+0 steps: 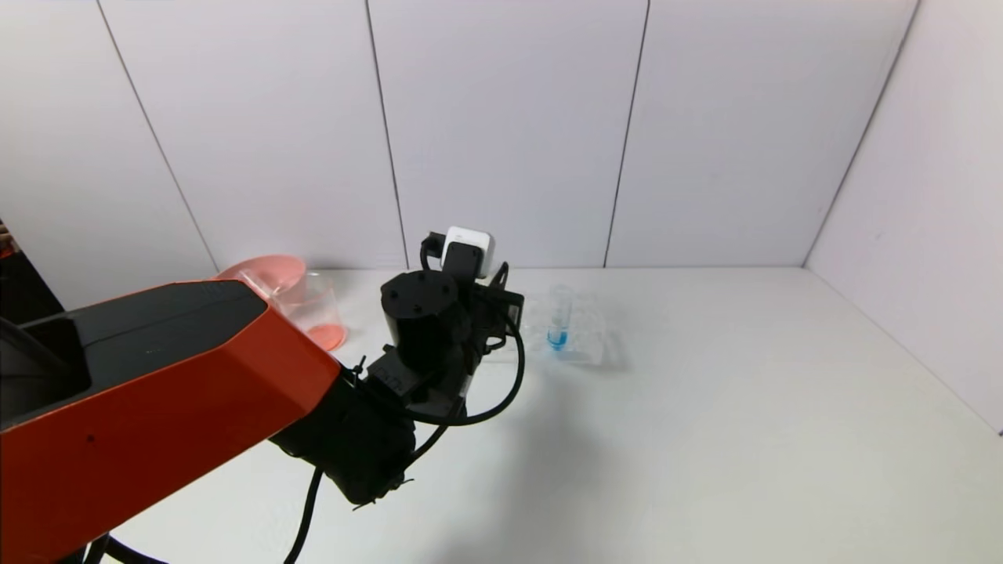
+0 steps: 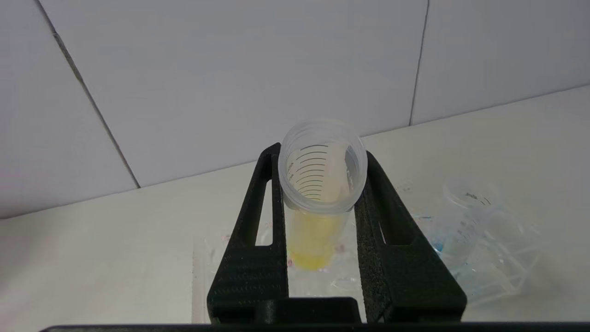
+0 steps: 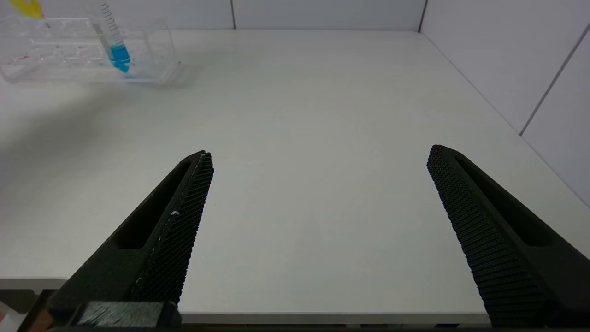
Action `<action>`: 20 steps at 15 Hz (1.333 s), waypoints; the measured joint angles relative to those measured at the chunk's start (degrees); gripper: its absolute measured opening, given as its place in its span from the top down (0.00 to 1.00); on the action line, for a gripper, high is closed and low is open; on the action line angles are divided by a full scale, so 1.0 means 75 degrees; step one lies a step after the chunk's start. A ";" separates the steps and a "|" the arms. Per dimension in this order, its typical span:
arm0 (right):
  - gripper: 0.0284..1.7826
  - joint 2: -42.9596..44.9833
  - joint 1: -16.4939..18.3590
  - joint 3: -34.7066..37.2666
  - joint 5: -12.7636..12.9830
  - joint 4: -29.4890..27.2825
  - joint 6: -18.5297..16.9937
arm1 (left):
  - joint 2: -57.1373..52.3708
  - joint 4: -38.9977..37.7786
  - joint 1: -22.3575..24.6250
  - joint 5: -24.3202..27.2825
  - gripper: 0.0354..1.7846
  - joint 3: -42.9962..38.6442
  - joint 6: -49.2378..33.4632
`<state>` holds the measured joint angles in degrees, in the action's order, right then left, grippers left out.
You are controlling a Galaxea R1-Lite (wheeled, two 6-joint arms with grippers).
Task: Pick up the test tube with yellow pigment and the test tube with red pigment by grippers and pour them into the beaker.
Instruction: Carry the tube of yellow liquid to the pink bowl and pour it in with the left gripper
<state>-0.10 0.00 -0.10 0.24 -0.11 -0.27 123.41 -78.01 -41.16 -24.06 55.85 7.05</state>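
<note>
My left gripper (image 2: 321, 151) is shut on the test tube with yellow pigment (image 2: 315, 230). Its open mouth faces the wrist camera, and its yellow tip (image 3: 27, 7) hangs above the clear rack (image 2: 322, 286). In the head view the left arm's wrist (image 1: 427, 313) hides that gripper and its tube, over the rack's left half. The beaker (image 1: 313, 301) stands at the back left. The test tube with red pigment is out of view. My right gripper (image 3: 320, 151) is open and holds nothing, low over the table's near edge.
A blue-bottomed tube (image 1: 558, 317) stands in the rack, to the right of the held tube. A pink bowl (image 1: 266, 274) sits right behind the beaker against the back wall. White walls close the table at the back and right.
</note>
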 joint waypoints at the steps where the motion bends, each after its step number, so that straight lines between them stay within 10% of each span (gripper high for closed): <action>1: 0.05 0.0000 0.0000 0.0000 0.0003 0.0000 0.0000 | -0.0044 0.0002 -0.0018 0.0005 0.77 -0.0011 0.0005; 12: 0.05 0.0000 0.0000 0.0000 0.0000 0.0000 0.0000 | -0.1573 0.0920 0.0232 0.0000 0.77 -0.0254 0.0239; 20: 0.05 0.0000 0.0000 0.0000 0.0003 -0.0003 0.0003 | -0.2669 0.2051 0.1681 0.0618 0.77 -0.0270 0.0154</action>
<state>-0.10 0.00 -0.10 0.27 -0.13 -0.24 103.39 -62.62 -28.55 -19.43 53.82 8.20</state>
